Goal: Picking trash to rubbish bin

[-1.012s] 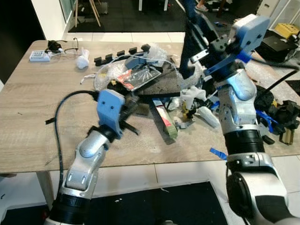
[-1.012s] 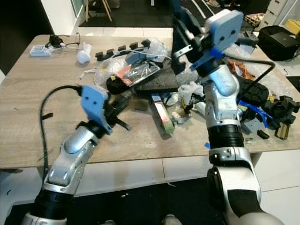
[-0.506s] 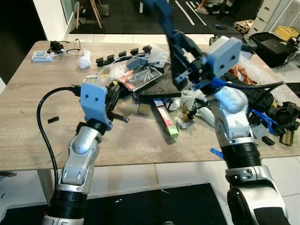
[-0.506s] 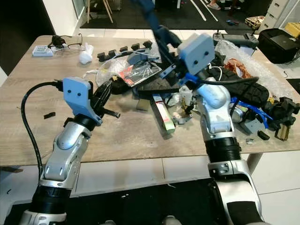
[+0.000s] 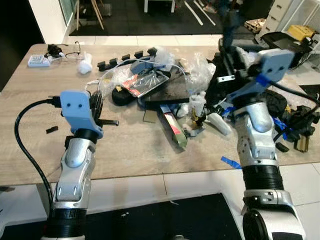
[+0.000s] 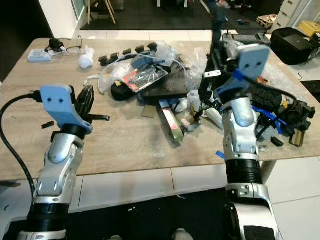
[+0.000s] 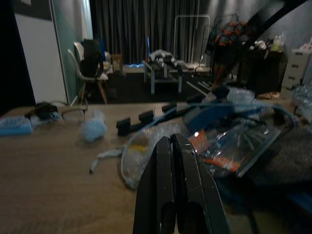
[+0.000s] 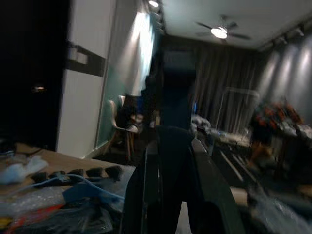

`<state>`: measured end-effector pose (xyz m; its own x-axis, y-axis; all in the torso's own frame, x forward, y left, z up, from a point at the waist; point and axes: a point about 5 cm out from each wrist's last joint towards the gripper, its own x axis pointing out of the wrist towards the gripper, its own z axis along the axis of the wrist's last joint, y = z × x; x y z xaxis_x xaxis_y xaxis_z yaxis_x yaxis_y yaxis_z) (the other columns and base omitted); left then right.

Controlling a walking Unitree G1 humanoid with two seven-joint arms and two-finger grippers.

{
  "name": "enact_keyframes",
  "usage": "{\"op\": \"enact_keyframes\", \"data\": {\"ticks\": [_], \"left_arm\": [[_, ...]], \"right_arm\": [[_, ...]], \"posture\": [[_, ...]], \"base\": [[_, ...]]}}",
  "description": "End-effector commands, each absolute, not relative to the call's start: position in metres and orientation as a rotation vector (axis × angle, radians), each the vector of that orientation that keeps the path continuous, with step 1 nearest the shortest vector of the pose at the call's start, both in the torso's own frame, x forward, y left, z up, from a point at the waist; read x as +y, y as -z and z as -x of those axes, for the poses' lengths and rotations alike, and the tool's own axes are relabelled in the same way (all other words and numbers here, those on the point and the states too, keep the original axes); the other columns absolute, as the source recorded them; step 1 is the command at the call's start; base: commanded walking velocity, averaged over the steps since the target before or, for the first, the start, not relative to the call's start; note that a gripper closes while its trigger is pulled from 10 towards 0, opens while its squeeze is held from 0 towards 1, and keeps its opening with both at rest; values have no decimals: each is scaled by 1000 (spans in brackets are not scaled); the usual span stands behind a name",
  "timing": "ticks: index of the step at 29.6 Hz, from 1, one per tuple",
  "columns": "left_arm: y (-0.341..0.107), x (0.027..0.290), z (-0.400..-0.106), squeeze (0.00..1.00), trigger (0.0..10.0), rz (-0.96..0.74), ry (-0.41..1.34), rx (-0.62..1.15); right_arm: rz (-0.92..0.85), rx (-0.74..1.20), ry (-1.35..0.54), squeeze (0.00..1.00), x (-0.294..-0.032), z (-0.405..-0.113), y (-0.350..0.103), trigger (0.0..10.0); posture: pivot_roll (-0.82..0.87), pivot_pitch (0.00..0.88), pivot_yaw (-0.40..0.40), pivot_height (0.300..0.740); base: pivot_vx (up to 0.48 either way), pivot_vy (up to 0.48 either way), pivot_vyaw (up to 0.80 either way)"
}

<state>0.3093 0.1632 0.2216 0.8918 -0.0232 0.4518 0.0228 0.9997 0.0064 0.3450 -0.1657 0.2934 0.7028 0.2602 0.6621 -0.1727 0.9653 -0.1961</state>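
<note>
Both tools were raised above the cluttered worktop: the left tool had its fingers pressed together and empty; the right tool gripped a dark blue strip.

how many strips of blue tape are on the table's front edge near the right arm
1: a single blue tape strip lies on the wooden table by its front edge, beside the right arm. More may be hidden in the clutter behind.
</note>
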Motion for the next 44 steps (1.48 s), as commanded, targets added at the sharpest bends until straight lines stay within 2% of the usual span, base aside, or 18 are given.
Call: {"op": "enact_keyframes", "data": {"ticks": [1,15,44], "left_arm": [[-226,163,-306,0,10000,-7,1,-480],[-245,165,-303,0,10000,34,-31,-532],[-252,173,-302,0,10000,19,-74,-548]], "right_arm": [[178,-777,-245,0,-164,-339,-294,10000],[278,-828,-234,0,-161,-333,-306,10000],[295,-840,-241,0,-157,-332,-313,10000]], "posture": [[3,157,-54,740],[2,153,-55,740],[-2,115,-66,740]], "base": [[0,0,0],[0,0,-32],[0,0,-705]]}}
